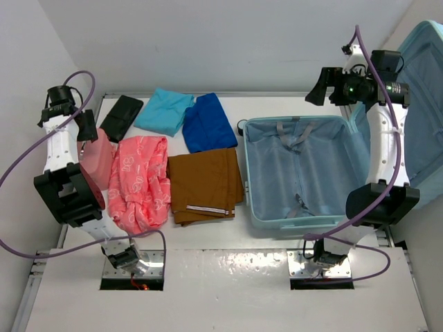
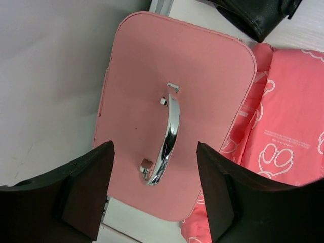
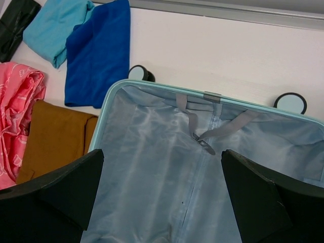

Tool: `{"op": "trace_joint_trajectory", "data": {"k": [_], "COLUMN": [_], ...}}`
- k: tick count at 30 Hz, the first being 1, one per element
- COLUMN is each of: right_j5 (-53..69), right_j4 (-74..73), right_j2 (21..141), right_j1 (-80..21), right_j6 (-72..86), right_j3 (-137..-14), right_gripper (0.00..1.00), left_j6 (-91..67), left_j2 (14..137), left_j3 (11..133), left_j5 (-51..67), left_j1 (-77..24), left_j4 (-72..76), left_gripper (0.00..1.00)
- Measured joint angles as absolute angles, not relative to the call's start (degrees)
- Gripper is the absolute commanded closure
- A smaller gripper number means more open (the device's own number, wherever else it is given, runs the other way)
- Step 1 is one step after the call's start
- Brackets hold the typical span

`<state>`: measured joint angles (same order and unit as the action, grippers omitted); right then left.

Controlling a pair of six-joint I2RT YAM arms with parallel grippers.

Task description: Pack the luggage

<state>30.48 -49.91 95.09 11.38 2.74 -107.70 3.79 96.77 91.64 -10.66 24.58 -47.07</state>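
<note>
The pale aqua luggage [image 1: 257, 173] lies open at the right, its lid [image 1: 423, 97] raised. Its blue-grey lining [image 3: 167, 167] and straps [image 3: 212, 132] show bare in the right wrist view. My right gripper [image 1: 320, 87] is open and empty, held above the far rim of the luggage. My left gripper [image 1: 86, 124] is open and empty above a small pink case [image 1: 95, 160]. In the left wrist view my fingers stand either side of the pink case's [image 2: 152, 81] chrome handle [image 2: 168, 136], above it and not touching.
On the table lie a pink patterned bundle [image 1: 142, 181], folded brown trousers [image 1: 204, 183], a dark blue garment [image 1: 208, 123], a light blue garment [image 1: 165, 111] and a black pouch [image 1: 122, 115]. The walls stand close on the left and at the back.
</note>
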Motion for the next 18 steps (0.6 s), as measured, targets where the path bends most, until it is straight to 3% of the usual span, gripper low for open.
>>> {"op": "trace_joint_trajectory", "data": {"k": [2,5,11,13,18], "right_j5": [30.5,30.5,30.5,30.6,32.1], "right_j4": [-49.9,-49.9,-49.9,-50.0,-48.5], "right_j2": [95.4,95.8,96.2,96.3,95.6], "right_j1": [11.4,11.4,11.4,11.4,10.9], "right_j6": [2.7,2.7,2.7,2.5,1.4], "right_j3": [-107.7,-107.7,-107.7,-107.7,-104.5], "right_gripper": [0.01,0.01,0.01,0.01,0.01], "left_j6": [3.9,4.0,4.3,4.3,5.2], "left_j2": [97.4,98.7,101.5,101.5,101.4], "left_j3": [91.5,91.2,90.5,90.5,90.5], "left_j5": [-10.3,-10.1,-10.3,-10.4,-9.9], "left_j1": [24.6,24.6,24.9,24.8,25.1], "left_j4": [-46.5,-45.5,-44.4,-44.2,-44.2], "left_gripper": [0.34,0.50,0.62,0.70,0.70]}}
